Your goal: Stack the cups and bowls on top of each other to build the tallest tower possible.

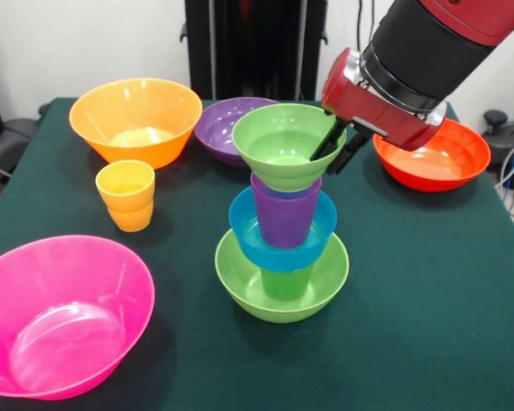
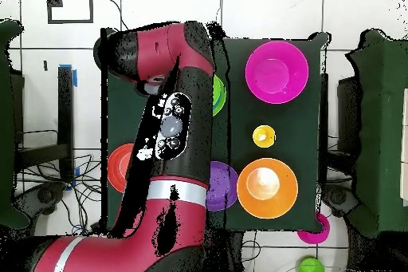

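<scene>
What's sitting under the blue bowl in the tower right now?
The blue bowl rests on a green cup standing in the lime-green bowl. The cup's rim is hidden beneath the blue bowl.

The red and black arm slants down from above; its end effector points downward, fingers closed together.

dark green table, white tiled floor
</scene>
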Tool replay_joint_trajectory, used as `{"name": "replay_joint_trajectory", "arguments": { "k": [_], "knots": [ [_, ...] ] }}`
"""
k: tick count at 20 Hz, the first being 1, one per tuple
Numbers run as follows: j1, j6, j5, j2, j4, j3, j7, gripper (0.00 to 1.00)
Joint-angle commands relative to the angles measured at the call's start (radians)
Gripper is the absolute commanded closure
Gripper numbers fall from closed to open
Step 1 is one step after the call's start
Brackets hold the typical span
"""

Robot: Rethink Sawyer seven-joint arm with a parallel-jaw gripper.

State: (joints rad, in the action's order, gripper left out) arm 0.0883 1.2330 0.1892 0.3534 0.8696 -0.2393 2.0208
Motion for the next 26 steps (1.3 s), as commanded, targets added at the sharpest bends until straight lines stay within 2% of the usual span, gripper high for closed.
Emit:
{"name": "replay_joint_trajectory", "arguments": {
  "k": [1, 14, 26],
  "knots": [
    [0.008, -0.095, 0.033, -0.004, 0.092, 0.116, -0.104, 1.0],
    [0.013, -0.105, 0.032, -0.004, 0.102, 0.108, -0.097, 1.0],
    [0.022, -0.036, 0.032, 0.002, 0.096, 0.095, -0.103, 1.0]
  ]
}}
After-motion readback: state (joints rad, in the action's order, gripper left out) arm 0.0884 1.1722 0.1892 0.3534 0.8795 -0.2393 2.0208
